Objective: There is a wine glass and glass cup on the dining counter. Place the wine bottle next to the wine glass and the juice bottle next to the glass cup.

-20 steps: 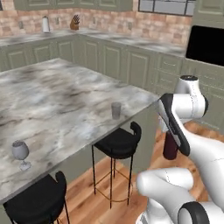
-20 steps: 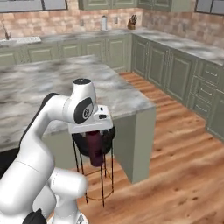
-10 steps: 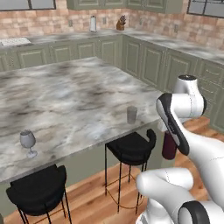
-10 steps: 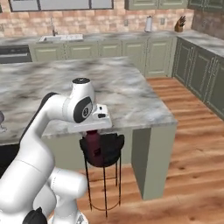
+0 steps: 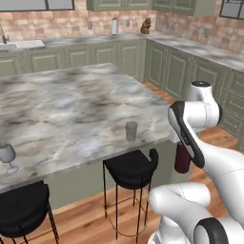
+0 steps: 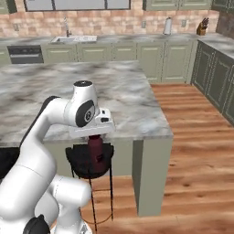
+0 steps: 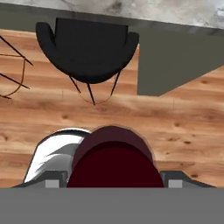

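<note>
Maroon juice bottle [image 6: 95, 153] (top hidden) seemingly claw-held [image 6: 93, 135].

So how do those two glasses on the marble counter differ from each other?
The wine glass has a rounded bowl on a thin stem and round foot; the glass cup is a straight-sided tumbler with no stem. The wine glass looks clearer, the glass cup greyer. The wine glass stands far left, the glass cup above a black stool. Both stand upright near the dining counter's front edge.
</note>
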Robot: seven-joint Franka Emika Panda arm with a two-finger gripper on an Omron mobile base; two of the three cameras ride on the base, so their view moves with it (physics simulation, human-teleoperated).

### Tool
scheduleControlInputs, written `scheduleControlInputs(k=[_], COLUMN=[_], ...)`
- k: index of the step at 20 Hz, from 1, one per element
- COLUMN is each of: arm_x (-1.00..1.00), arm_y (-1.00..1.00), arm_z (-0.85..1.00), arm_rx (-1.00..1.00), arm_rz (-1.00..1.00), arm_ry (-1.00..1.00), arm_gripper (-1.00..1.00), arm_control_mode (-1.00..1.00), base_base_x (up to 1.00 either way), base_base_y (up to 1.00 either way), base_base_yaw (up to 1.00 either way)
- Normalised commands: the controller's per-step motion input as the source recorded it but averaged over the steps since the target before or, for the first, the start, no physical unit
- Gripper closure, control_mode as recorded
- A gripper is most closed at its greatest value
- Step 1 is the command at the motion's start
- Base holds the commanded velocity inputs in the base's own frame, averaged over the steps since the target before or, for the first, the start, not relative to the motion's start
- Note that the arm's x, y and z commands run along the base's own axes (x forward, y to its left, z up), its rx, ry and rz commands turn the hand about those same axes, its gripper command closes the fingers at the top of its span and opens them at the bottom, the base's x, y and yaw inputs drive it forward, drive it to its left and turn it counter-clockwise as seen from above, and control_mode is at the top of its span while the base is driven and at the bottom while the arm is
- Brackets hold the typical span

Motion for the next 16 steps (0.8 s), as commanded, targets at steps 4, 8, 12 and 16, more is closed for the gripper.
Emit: scheduleControlInputs(k=[4, 8, 12, 16], arm_x=[0.0, 0.0, 0.0, 0.0], arm_y=[0.0, 0.0, 0.0, 0.0], arm_z=[0.0, 0.0, 0.0, 0.0], arm_rx=[0.0, 0.0, 0.0, 0.0], arm_rz=[0.0, 0.0, 0.0, 0.0], arm_ry=[0.0, 0.0, 0.0, 0.0], arm_gripper=[1.0, 1.0, 1.0, 1.0], arm_control_mode=[1.0, 1.0, 1.0, 1.0], base_base_x=[0.23, 0.48, 0.24, 0.22], base_base_y=[-0.6, -0.46, -0.45, -0.44], base_base_yaw=[0.19, 0.28, 0.29, 0.27])
